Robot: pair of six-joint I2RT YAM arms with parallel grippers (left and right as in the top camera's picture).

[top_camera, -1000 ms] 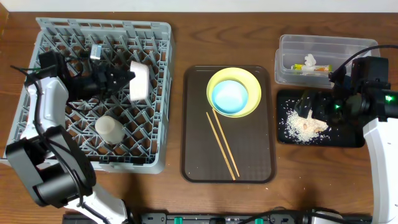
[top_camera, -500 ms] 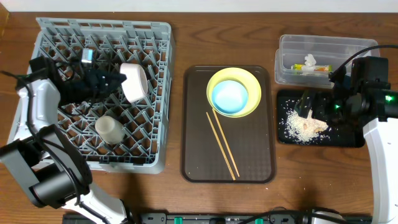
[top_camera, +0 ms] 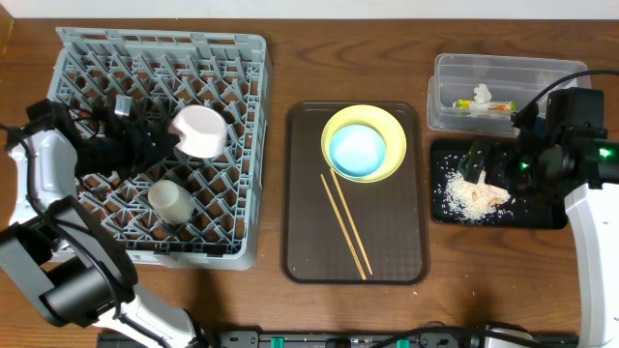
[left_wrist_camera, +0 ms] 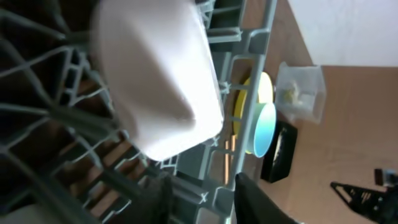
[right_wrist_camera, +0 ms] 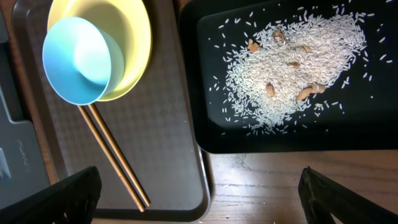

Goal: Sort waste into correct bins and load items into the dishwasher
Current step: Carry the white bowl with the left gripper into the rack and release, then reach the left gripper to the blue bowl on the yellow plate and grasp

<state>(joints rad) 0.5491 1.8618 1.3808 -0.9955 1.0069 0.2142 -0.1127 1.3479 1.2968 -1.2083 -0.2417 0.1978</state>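
Note:
The pale pink bowl (top_camera: 198, 130) lies in the grey dish rack (top_camera: 242, 58), beside the small white cup (top_camera: 169, 201). My left gripper (top_camera: 166, 142) is open just left of the bowl. In the left wrist view the bowl (left_wrist_camera: 155, 81) sits beyond the gripper (left_wrist_camera: 202, 186), with only rack between the fingers. The light blue bowl (top_camera: 356, 150) rests in the yellow plate (top_camera: 387, 126), with the chopsticks (top_camera: 345, 227) beside them. My right gripper (top_camera: 477, 159) is open and empty above the black tray (top_camera: 542, 213) of rice scraps (top_camera: 459, 193). The wrapper (top_camera: 493, 106) and tissue (top_camera: 482, 94) lie in the clear tub (top_camera: 503, 72).
The plate, blue bowl and chopsticks lie on a brown serving tray (top_camera: 397, 242) in the middle. The right wrist view shows its corner (right_wrist_camera: 168, 143), the chopsticks (right_wrist_camera: 115, 155), the blue bowl (right_wrist_camera: 78, 59) and rice (right_wrist_camera: 292, 68) in the black tray (right_wrist_camera: 205, 124).
The left gripper carried the pink bowl a little left in the rack, let it go and drew back left. The bowl now lies tipped over. The right arm has not moved.

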